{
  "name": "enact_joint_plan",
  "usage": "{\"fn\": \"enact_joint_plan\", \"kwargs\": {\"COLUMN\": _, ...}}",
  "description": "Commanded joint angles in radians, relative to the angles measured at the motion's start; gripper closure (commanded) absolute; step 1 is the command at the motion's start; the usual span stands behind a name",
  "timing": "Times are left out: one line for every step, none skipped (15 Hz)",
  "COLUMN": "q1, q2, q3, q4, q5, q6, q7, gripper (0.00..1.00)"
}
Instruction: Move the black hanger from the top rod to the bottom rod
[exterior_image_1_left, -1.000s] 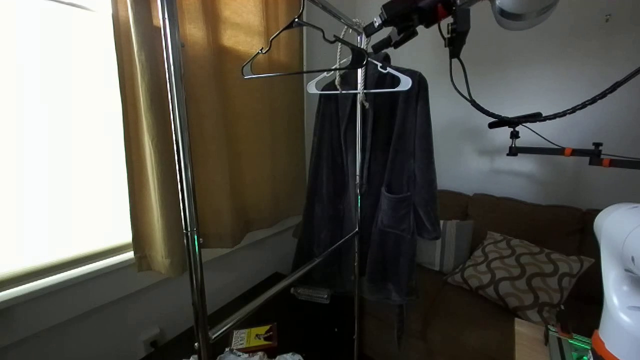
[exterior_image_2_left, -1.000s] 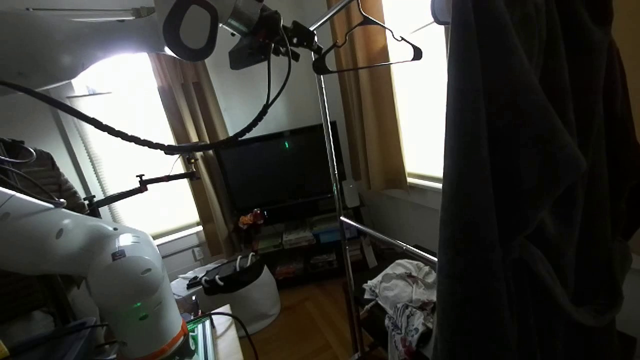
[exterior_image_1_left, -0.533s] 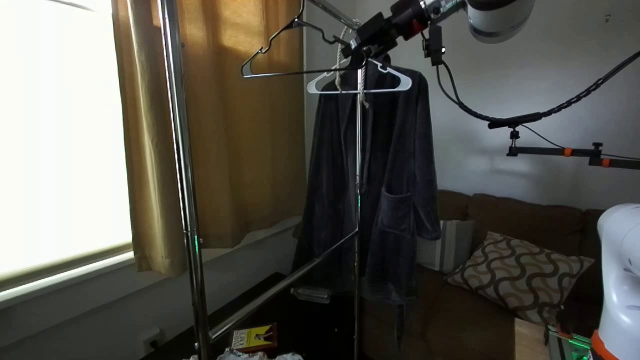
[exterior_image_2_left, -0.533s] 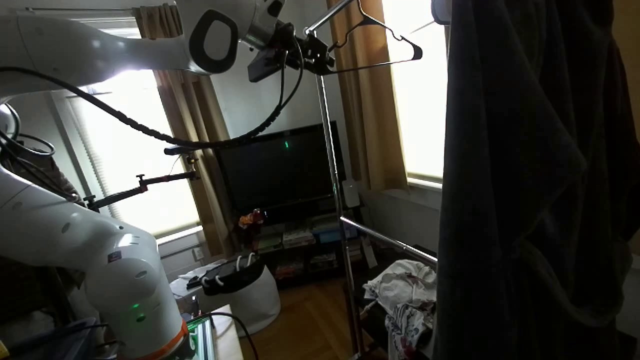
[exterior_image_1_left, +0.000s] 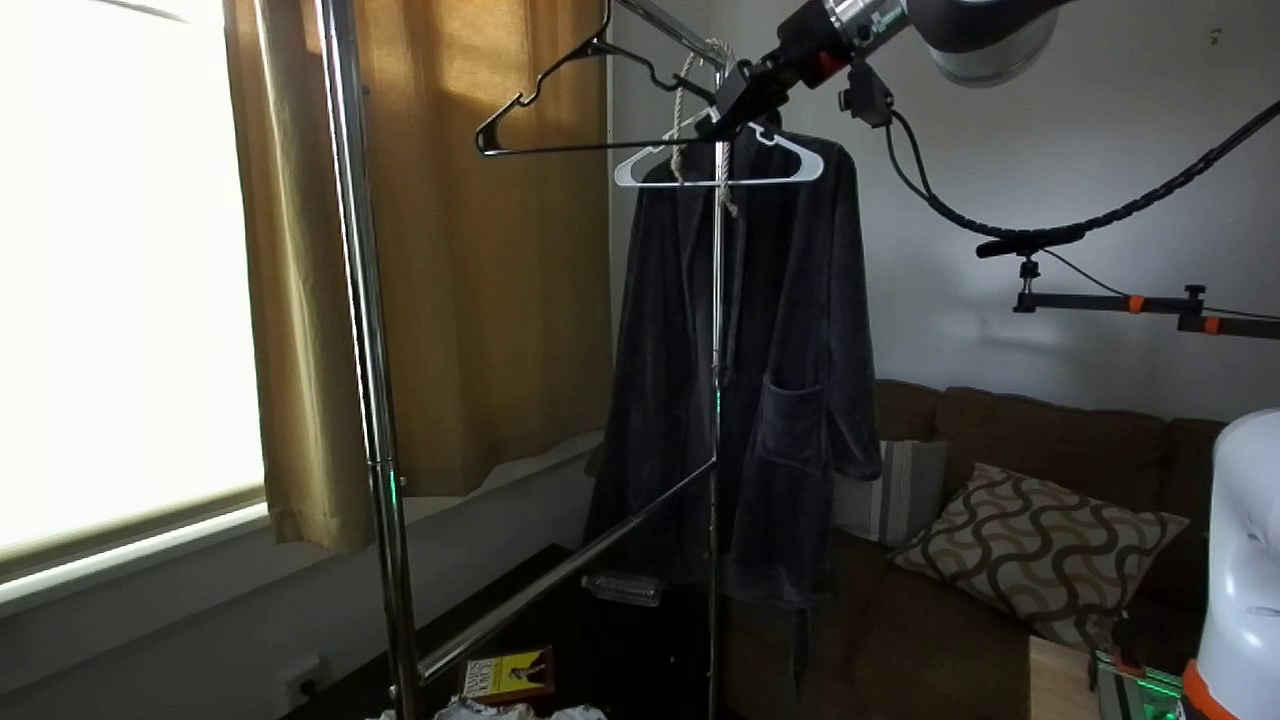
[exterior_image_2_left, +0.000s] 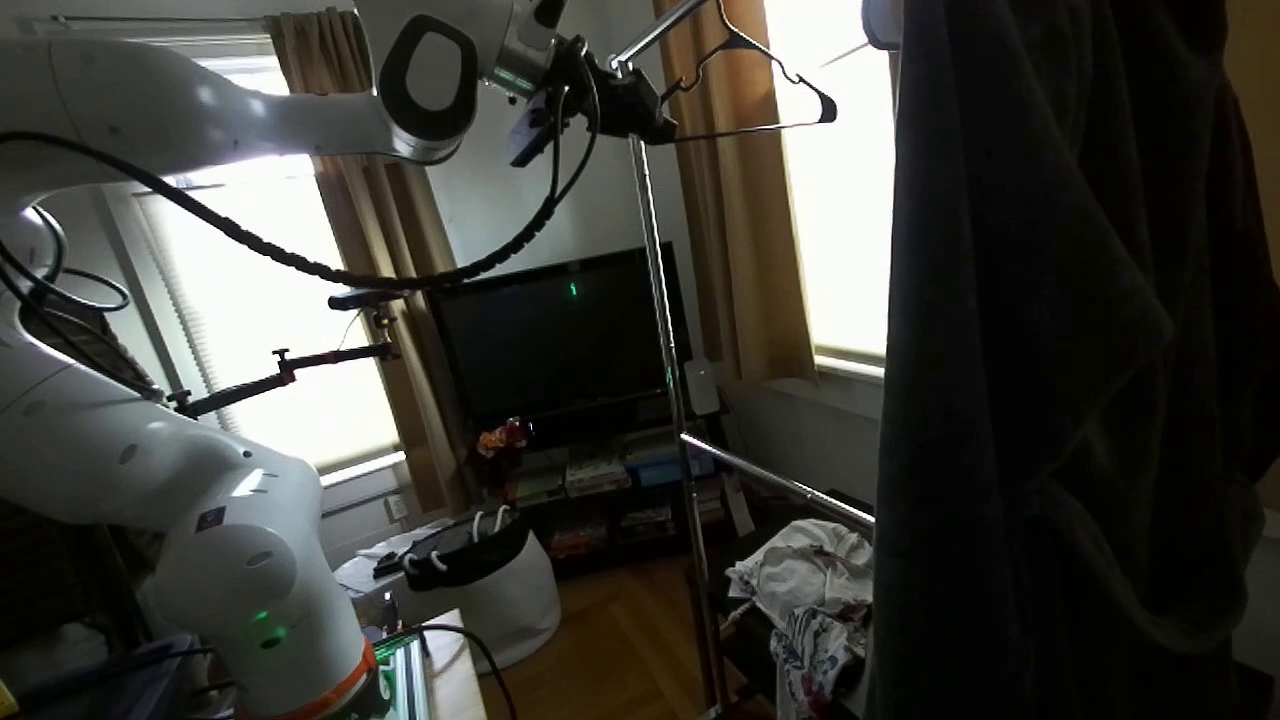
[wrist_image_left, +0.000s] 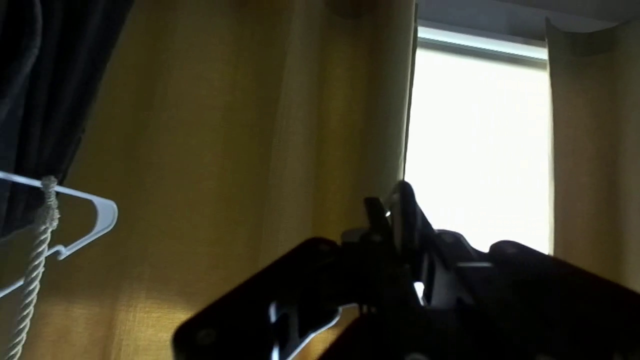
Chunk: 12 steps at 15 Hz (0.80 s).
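The black hanger (exterior_image_1_left: 597, 46) hangs from the top rod (exterior_image_1_left: 668, 28) of a chrome rack, its hook cut off by the picture's upper edge. My gripper (exterior_image_1_left: 714, 128) has its fingers closed round the hanger's near end corner, which they cover. From the opposite side, an exterior view shows the gripper (exterior_image_2_left: 664, 128) at that corner too, with the rest of the hanger (exterior_image_2_left: 740, 42) reaching away. In the wrist view the gripper (wrist_image_left: 392, 205) is dark, its fingertips close together; hanger and fingers are hard to tell apart there. The bottom rod (exterior_image_1_left: 570, 567) runs low across the rack.
A rack post (exterior_image_2_left: 655, 270) stands right beside the gripper. A white hanger (exterior_image_1_left: 806, 162) and a knotted rope (exterior_image_1_left: 727, 160) hang near it, with a dark robe (exterior_image_1_left: 800, 320) behind. Crumpled clothes (exterior_image_2_left: 800, 570) lie below the bottom rod.
My gripper has come in from beside the rack to the hanger's near end, and its jaws have closed there. The hanger has shifted slightly.
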<state>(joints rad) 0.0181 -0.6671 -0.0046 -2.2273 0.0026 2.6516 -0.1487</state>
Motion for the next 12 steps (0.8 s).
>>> {"fn": "enact_joint_plan", "kwargs": {"q1": -0.031, "q2": -0.023, "q3": 0.016, "q4": -0.006, "q5": -0.046, "q6": -0.024, "q7": 0.035, "gripper": 1.0}}
{"fn": "enact_joint_plan", "kwargs": {"q1": -0.016, "q2": -0.026, "q3": 0.006, "q4": -0.008, "q5": -0.036, "q6": -0.015, "q7": 0.027, "gripper": 1.0}}
{"fn": "enact_joint_plan", "kwargs": {"q1": -0.006, "q2": -0.029, "q3": -0.002, "q4": -0.012, "q5": -0.025, "q6": 0.004, "q7": 0.024, "gripper": 0.98}}
{"fn": "enact_joint_plan", "kwargs": {"q1": 0.011, "q2": -0.035, "q3": -0.016, "q4": -0.017, "q5": -0.006, "q6": 0.036, "q7": 0.022, "gripper": 0.98}}
{"fn": "enact_joint_plan", "kwargs": {"q1": 0.023, "q2": -0.042, "q3": -0.028, "q4": -0.022, "q5": 0.01, "q6": 0.066, "q7": 0.022, "gripper": 0.97}}
{"fn": "enact_joint_plan", "kwargs": {"q1": 0.04, "q2": -0.048, "q3": -0.042, "q4": -0.026, "q5": 0.024, "q6": 0.099, "q7": 0.016, "gripper": 0.97}}
{"fn": "enact_joint_plan", "kwargs": {"q1": 0.053, "q2": -0.054, "q3": -0.054, "q4": -0.032, "q5": 0.036, "q6": 0.132, "q7": 0.013, "gripper": 0.97}}
{"fn": "enact_joint_plan", "kwargs": {"q1": 0.056, "q2": -0.06, "q3": -0.061, "q4": -0.038, "q5": 0.043, "q6": 0.167, "q7": 0.02, "gripper": 0.97}}
{"fn": "enact_joint_plan", "kwargs": {"q1": 0.071, "q2": -0.066, "q3": -0.075, "q4": -0.043, "q5": 0.054, "q6": 0.196, "q7": 0.014, "gripper": 0.96}}
{"fn": "enact_joint_plan", "kwargs": {"q1": 0.111, "q2": -0.075, "q3": -0.099, "q4": -0.045, "q5": 0.062, "q6": 0.191, "q7": -0.02, "gripper": 0.97}}
{"fn": "enact_joint_plan", "kwargs": {"q1": 0.174, "q2": -0.095, "q3": -0.135, "q4": -0.053, "q5": 0.068, "q6": 0.163, "q7": -0.082, "gripper": 0.97}}
{"fn": "enact_joint_plan", "kwargs": {"q1": 0.238, "q2": -0.116, "q3": -0.173, "q4": -0.065, "q5": 0.079, "q6": 0.162, "q7": -0.14, "gripper": 0.97}}
